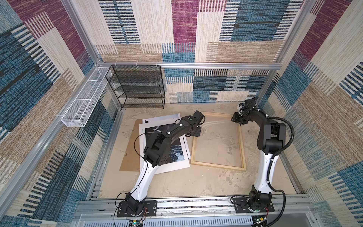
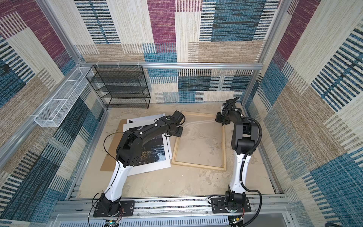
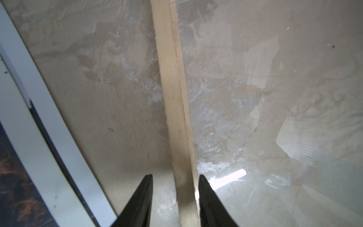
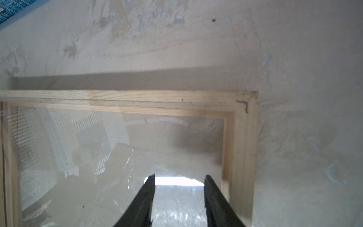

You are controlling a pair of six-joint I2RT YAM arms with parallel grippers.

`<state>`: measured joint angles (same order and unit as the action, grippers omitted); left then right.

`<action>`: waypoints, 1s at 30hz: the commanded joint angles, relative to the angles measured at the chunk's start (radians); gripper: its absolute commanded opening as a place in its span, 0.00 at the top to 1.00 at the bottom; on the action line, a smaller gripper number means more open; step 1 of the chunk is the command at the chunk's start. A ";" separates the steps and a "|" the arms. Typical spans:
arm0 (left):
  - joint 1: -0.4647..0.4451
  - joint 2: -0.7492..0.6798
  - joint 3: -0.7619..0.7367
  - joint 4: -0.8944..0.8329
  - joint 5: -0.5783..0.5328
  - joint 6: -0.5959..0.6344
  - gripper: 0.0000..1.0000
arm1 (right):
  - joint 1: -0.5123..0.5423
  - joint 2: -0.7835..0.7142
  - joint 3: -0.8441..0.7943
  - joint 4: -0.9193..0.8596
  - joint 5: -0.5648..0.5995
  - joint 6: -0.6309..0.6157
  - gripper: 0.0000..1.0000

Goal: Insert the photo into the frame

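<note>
Pale-wood frame edge between left hand jaws, half-open; right hand (empty) likewise, inside corner.

Above black base plates, left arm and right arm are white, then black; ribbed hose on the right, perhaps a green dot left.

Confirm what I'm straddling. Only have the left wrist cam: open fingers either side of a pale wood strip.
Observer: That strip is the left side rail of the frame, on its far half.
Operator: Photo in?
Observer: No. The photo lies on a pile of sheets left of the frame, outside it.
Operator: Right arm?
Observer: The right gripper is open over the clear pane, just inside the frame's far right corner, holding nothing.
</note>
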<state>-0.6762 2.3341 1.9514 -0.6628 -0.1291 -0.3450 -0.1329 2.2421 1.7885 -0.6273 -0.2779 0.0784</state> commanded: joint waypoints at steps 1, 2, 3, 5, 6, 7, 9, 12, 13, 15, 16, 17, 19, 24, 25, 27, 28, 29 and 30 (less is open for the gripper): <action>0.001 -0.010 -0.003 -0.010 -0.008 -0.011 0.62 | 0.001 -0.019 0.013 -0.019 -0.010 -0.002 0.56; 0.001 -0.010 -0.004 -0.010 -0.010 -0.011 0.63 | 0.001 -0.024 0.013 -0.018 -0.011 -0.001 0.56; 0.001 -0.010 -0.005 -0.010 -0.010 -0.012 0.65 | 0.001 -0.029 0.013 -0.018 -0.012 0.000 0.56; 0.001 -0.012 -0.008 -0.010 -0.013 -0.014 0.68 | 0.001 -0.037 0.012 -0.018 -0.013 0.000 0.56; 0.001 -0.014 -0.009 -0.010 -0.011 -0.015 0.70 | 0.001 -0.042 0.012 -0.018 -0.016 0.000 0.56; 0.001 -0.016 -0.012 -0.011 -0.009 -0.018 0.72 | 0.000 -0.045 0.012 -0.017 -0.023 0.001 0.56; 0.000 -0.018 -0.018 -0.011 -0.003 -0.026 0.75 | 0.001 -0.054 0.010 -0.008 -0.038 0.004 0.56; 0.000 -0.020 -0.030 -0.010 0.003 -0.038 0.80 | 0.007 -0.059 0.009 0.005 -0.057 0.013 0.56; 0.000 -0.022 -0.036 -0.010 0.006 -0.043 0.82 | 0.012 -0.059 0.010 0.008 -0.062 0.014 0.56; 0.000 -0.033 -0.054 -0.010 0.006 -0.058 0.84 | 0.027 -0.063 0.012 0.015 -0.069 0.017 0.56; 0.000 -0.041 -0.069 -0.011 0.007 -0.067 0.84 | 0.038 -0.064 0.012 0.022 -0.072 0.019 0.57; -0.001 -0.047 -0.081 -0.008 0.008 -0.077 0.85 | 0.048 -0.065 0.011 0.029 -0.074 0.024 0.57; -0.002 -0.065 -0.112 -0.008 0.018 -0.101 0.86 | 0.074 -0.067 0.017 0.047 -0.079 0.035 0.57; -0.003 -0.105 -0.205 0.025 0.050 -0.152 0.88 | 0.145 -0.036 0.074 0.081 -0.091 0.079 0.57; -0.003 -0.112 -0.220 0.029 0.059 -0.161 0.88 | 0.162 -0.024 0.094 0.079 -0.093 0.082 0.57; -0.003 -0.131 -0.265 0.052 0.084 -0.178 0.88 | 0.202 0.019 0.158 0.067 -0.087 0.084 0.57; -0.006 -0.141 -0.288 0.066 0.097 -0.181 0.88 | 0.218 0.038 0.186 0.060 -0.088 0.085 0.57; -0.008 -0.153 -0.315 0.084 0.108 -0.184 0.88 | 0.232 0.064 0.224 0.050 -0.090 0.086 0.57; -0.011 -0.164 -0.340 0.100 0.116 -0.185 0.88 | 0.248 0.090 0.261 0.042 -0.094 0.087 0.57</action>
<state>-0.6785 2.1818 1.6634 -0.5106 -0.0944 -0.4973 0.0845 2.2910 1.9854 -0.5827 -0.3588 0.1459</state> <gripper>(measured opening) 0.176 0.431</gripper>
